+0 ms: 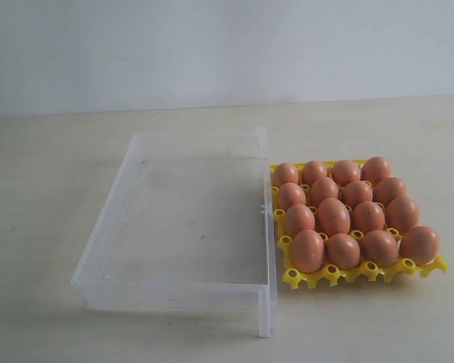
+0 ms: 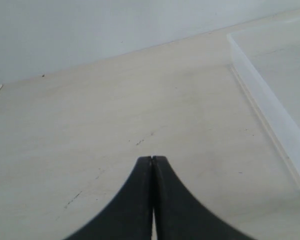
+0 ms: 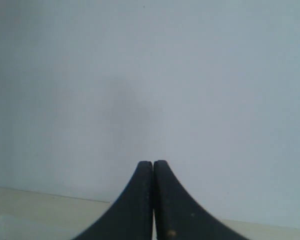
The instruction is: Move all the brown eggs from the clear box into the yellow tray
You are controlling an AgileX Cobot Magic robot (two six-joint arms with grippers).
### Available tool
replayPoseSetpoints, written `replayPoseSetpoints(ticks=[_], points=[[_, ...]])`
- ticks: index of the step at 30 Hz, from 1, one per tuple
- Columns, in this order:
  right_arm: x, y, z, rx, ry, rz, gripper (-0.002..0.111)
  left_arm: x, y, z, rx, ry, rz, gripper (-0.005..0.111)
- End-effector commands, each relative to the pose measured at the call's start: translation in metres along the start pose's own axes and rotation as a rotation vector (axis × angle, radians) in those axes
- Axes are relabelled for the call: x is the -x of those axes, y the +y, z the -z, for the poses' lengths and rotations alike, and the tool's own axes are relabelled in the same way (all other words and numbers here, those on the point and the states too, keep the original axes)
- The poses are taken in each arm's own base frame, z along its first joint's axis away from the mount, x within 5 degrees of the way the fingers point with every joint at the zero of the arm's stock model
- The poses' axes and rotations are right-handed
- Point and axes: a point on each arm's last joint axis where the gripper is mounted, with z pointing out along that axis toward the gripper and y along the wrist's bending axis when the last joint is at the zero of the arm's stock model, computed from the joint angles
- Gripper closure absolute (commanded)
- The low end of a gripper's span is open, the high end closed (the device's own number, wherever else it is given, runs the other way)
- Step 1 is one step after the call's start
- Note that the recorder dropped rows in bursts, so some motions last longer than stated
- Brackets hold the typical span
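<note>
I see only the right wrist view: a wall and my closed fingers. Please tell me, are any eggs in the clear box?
Observer: No. In the exterior view the clear box holds no eggs.
Operator: Where are the eggs, then?
Observer: All the brown eggs in view sit in the yellow tray, just to the right of the box.
Operator: And the other arm?
Observer: The left gripper is shut and holds nothing; bare table lies ahead of it.
</note>
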Motion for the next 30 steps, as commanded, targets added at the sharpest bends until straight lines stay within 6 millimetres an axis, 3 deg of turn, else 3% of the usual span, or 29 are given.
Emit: replayPoseSetpoints(ticks=[1,6,10,13,19,23,30], points=[[0.001,-0.001,0.001,-0.008,0.006,-0.048,0.108,0.002,0.0,0.001,0.002,-0.016,-0.001,0.107],[0.001,0.0,0.001,0.001,0.004,-0.017,0.108,0.002,0.0,0.001,0.002,-0.016,-0.001,0.107],[-0.003,0.008,0.007,0.105,0.053,0.285,0.108,0.002,0.0,0.001,0.002,-0.016,-0.001,0.107],[-0.008,0.006,0.025,0.136,0.155,0.378,0.108,0.002,0.0,0.001,0.002,-0.016,-0.001,0.107],[-0.041,0.001,0.065,0.126,0.268,0.422,0.108,0.002,0.0,0.001,0.002,-0.016,-0.001,0.107],[-0.064,-0.002,0.077,0.049,0.201,0.466,0.108,0.002,0.0,0.001,0.002,-0.016,-0.001,0.107],[-0.088,-0.006,0.091,-0.079,0.107,0.47,0.108,0.002,0.0,0.001,0.002,-0.016,-0.001,0.107]])
